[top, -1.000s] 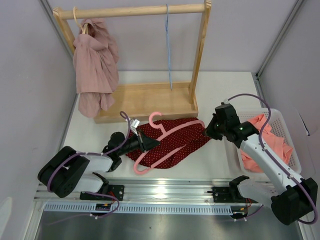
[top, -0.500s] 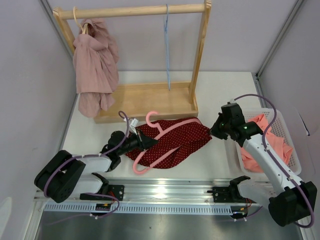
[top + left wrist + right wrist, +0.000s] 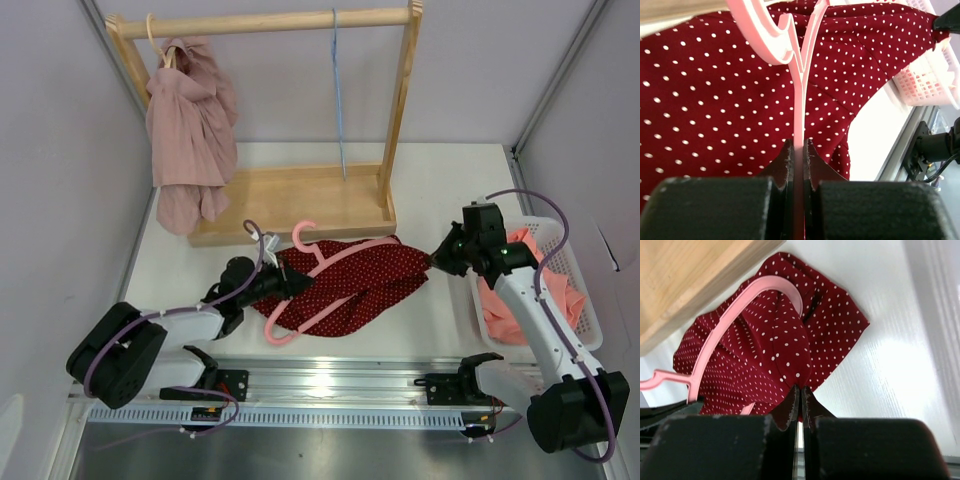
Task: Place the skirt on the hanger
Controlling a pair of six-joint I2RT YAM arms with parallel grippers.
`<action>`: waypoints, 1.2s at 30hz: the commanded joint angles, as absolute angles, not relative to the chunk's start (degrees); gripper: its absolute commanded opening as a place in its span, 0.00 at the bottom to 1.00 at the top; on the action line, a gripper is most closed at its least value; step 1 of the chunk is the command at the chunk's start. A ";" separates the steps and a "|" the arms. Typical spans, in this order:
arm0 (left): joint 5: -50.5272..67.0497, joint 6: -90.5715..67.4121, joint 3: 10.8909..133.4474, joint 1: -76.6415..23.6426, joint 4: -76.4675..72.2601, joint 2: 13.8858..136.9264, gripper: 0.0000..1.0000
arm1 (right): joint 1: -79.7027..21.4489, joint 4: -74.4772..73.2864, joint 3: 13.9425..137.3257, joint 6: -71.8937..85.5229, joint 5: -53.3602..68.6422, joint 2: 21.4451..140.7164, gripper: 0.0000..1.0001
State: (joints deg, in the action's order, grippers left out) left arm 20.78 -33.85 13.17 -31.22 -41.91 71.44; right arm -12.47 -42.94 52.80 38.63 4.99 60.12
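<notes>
A dark red skirt with white dots (image 3: 365, 278) lies on the white table in front of the wooden rack. A pink hanger (image 3: 320, 270) lies across it, hook toward the rack. My left gripper (image 3: 296, 288) is shut on the hanger near its neck, with the skirt (image 3: 715, 100) beneath. My right gripper (image 3: 435, 262) is shut on the skirt's right edge and holds it stretched toward the basket; the right wrist view shows its jaws pinching the cloth (image 3: 785, 355) beside the hanger's arm (image 3: 735, 315).
A wooden clothes rack (image 3: 290, 200) stands at the back, with a pink garment (image 3: 190, 130) hung at its left and a blue hanger (image 3: 337, 90) on its rail. A white basket (image 3: 575, 290) holding orange cloth (image 3: 520, 300) sits at the right. A metal rail (image 3: 330, 385) runs along the near edge.
My right gripper has moved right toward the basket, pulling the skirt's edge and stretching the cloth. The hanger and left gripper have shifted slightly left.
</notes>
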 commanded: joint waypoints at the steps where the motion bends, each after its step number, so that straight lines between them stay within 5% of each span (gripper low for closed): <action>1: 17.32 -29.18 15.29 -32.07 -39.55 71.01 0.00 | -10.55 -42.62 57.30 36.74 6.85 61.95 0.00; 14: 8.62 -25.49 13.01 -37.53 -38.93 71.37 0.00 | -10.46 -42.19 49.92 36.12 1.67 61.61 0.13; 19: 7.30 -24.35 12.74 -38.41 -38.67 72.07 0.00 | -17.21 -43.41 48.78 38.05 -8.16 57.75 0.55; 21: 7.21 -24.35 12.31 -38.41 -39.02 72.25 0.00 | -22.74 -43.94 49.13 40.50 -11.94 56.35 0.61; 29: 7.12 -24.34 12.30 -38.50 -39.11 73.04 0.00 | -48.20 -29.11 48.25 42.81 -16.43 58.96 0.54; 36: 6.68 -25.13 13.01 -38.58 -38.41 73.30 0.00 | -65.81 -16.36 53.17 33.67 -24.51 75.04 0.52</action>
State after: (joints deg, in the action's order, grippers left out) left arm 9.10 -26.92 13.17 -38.37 -40.03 72.38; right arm -60.55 -25.08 49.67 38.57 -18.26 70.11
